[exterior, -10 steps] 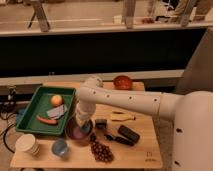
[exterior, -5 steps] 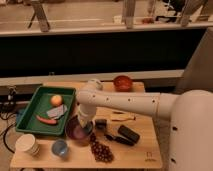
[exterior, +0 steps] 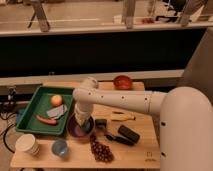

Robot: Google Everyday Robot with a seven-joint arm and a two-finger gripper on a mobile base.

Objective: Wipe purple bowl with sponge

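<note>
Pincer (exterior: 83, 121) sits inside purple bowl (exterior: 73, 131) directly beneath on worktop (exterior: 136, 151); grip state cannot be told, sponge unseen; wiping judged underway, unfinished.

Dim warm light — jaws over bowl (exterior: 74, 133)

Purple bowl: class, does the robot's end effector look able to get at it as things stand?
Probably yes. The end effector hangs directly over the purple bowl, with nothing between them; the green tray and grapes lie off to its sides.
</note>
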